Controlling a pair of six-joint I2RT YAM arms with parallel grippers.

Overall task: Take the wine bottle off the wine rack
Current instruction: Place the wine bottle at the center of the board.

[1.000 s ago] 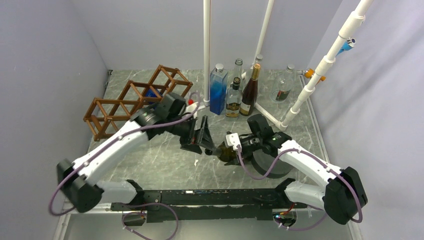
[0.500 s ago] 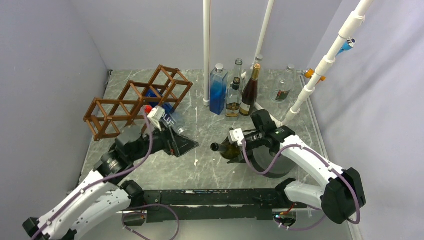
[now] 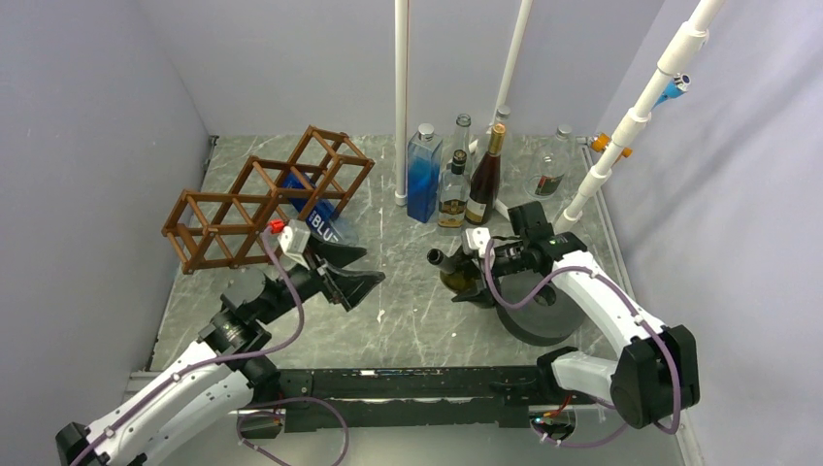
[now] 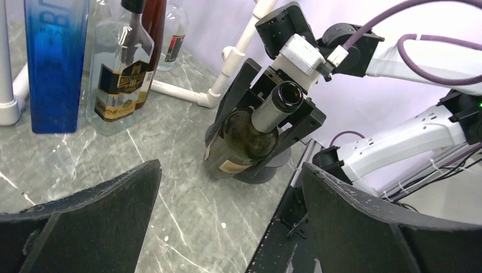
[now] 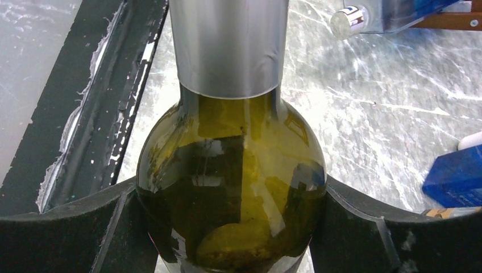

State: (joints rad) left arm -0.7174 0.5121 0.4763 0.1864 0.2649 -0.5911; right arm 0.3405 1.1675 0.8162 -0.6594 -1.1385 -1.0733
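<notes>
Glossy olive-green glass wine bottle [image 5: 230,193], matt silver foil neck [image 5: 227,45]; brown wooden wine rack [image 3: 236,201]; smooth marbled table [image 3: 417,330].

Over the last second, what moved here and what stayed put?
The left end effector, open, drew back from the green bottle toward its own base. The right end effector kept its grip on that bottle and carried it a little toward the back. The rack, the blue bottle in it and the standing bottles stayed put.

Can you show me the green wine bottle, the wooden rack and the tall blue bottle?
green wine bottle [image 4: 241,137]: left wrist view, its glass shoulder.
wine rack [image 3: 260,194]: top view, its middle sticks.
tall blue bottle [image 3: 423,175]: top view, its blue body.
</notes>
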